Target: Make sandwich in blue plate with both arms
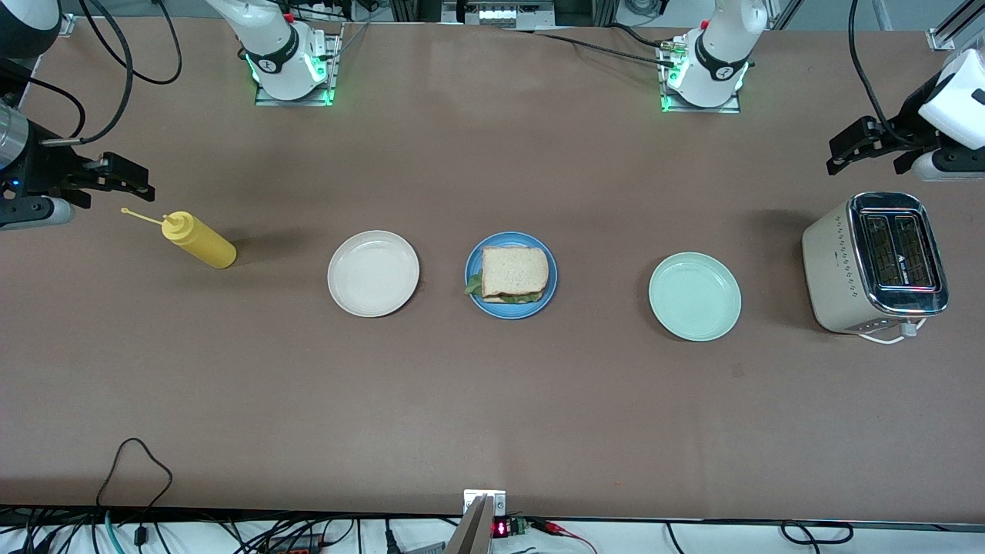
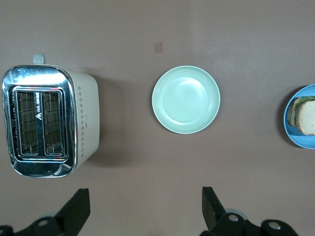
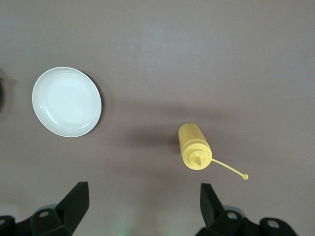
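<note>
The sandwich lies on the blue plate at the middle of the table: a tan bread slice on top, with green lettuce poking out at the edge. The left wrist view catches the blue plate and the sandwich at its border. My left gripper hangs open over bare table at the left arm's end, beside the toaster, holding nothing. My right gripper hangs open over bare table at the right arm's end, beside the yellow bottle, also holding nothing.
An empty cream-white plate sits beside the blue plate toward the right arm's end, and an empty mint-green plate toward the left arm's end. A yellow squeeze bottle and a toaster stand at the table's ends.
</note>
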Robot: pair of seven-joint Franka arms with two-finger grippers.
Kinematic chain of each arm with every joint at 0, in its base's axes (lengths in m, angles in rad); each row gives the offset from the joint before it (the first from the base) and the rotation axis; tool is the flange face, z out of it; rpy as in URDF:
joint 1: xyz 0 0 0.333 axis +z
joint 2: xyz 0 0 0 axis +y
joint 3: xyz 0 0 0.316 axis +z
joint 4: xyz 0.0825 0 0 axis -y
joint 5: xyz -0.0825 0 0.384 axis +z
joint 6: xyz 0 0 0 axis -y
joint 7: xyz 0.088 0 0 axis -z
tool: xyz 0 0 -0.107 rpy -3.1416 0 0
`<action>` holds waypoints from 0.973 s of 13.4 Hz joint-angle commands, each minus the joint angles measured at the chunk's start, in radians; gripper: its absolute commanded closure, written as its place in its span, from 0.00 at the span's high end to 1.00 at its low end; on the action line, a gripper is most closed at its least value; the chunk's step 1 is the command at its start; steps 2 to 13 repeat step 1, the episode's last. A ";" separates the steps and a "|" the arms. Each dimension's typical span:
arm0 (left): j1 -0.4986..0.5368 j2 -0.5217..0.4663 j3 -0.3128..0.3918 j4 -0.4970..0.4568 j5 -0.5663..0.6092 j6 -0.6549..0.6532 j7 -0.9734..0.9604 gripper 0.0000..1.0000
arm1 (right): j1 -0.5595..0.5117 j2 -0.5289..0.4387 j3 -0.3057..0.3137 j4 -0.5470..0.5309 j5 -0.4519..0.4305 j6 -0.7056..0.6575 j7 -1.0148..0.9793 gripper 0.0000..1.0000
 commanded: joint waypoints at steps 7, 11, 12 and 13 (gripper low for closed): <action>0.016 -0.018 -0.011 -0.019 0.014 0.013 0.002 1.00 | 0.017 -0.018 0.006 -0.005 0.005 -0.011 0.024 1.00; 0.016 -0.018 -0.011 -0.019 0.014 0.013 0.002 1.00 | 0.017 -0.018 0.006 -0.005 0.005 -0.011 0.024 1.00; 0.016 -0.018 -0.011 -0.019 0.014 0.013 0.002 1.00 | 0.017 -0.018 0.006 -0.005 0.005 -0.011 0.024 1.00; 0.016 -0.018 -0.011 -0.019 0.014 0.013 0.002 1.00 | 0.017 -0.018 0.006 -0.005 0.005 -0.011 0.024 1.00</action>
